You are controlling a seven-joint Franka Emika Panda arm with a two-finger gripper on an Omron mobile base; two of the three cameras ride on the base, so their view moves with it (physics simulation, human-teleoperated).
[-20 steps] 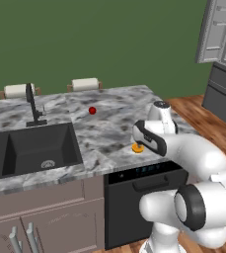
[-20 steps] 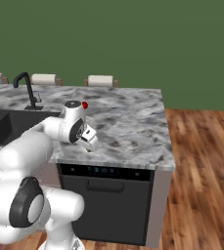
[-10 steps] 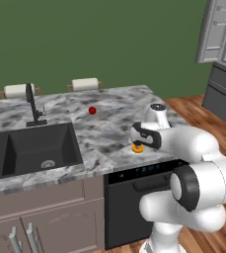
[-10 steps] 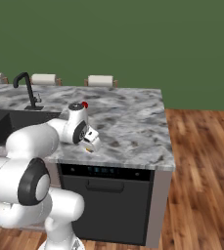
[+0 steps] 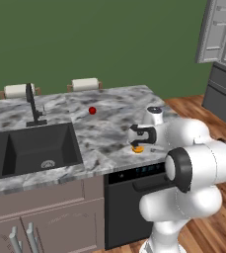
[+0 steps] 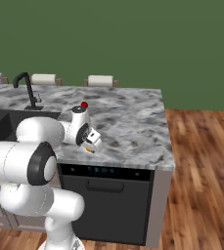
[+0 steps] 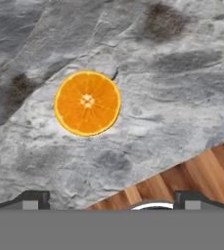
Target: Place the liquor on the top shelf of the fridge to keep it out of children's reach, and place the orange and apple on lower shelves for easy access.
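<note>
The orange (image 7: 87, 103) lies cut face up on the grey marble counter (image 7: 172, 73), close to its front edge. My gripper (image 7: 112, 202) hovers just above it, open, with its fingertips (image 7: 33, 199) wide apart and nothing between them. From the base, the gripper (image 5: 139, 141) points down over the orange (image 5: 137, 148), and the same gripper (image 6: 93, 141) covers most of the orange (image 6: 89, 150). The apple (image 5: 92, 110) sits farther back on the counter, also seen as the apple (image 6: 84, 104) behind my hand. The fridge (image 5: 222, 54) stands at the far right with a door open. The liquor is out of view.
A black sink (image 5: 30, 148) with a dark faucet (image 5: 33, 105) lies left of the hand. Three paper towel rolls (image 5: 85, 84) line the counter's back edge. A dishwasher (image 6: 108, 195) sits below the counter edge, and wood floor (image 6: 201, 166) spreads to the right.
The arm's elbow has swung in and forward while the hand stayed low over the orange. The jaws remain open.
</note>
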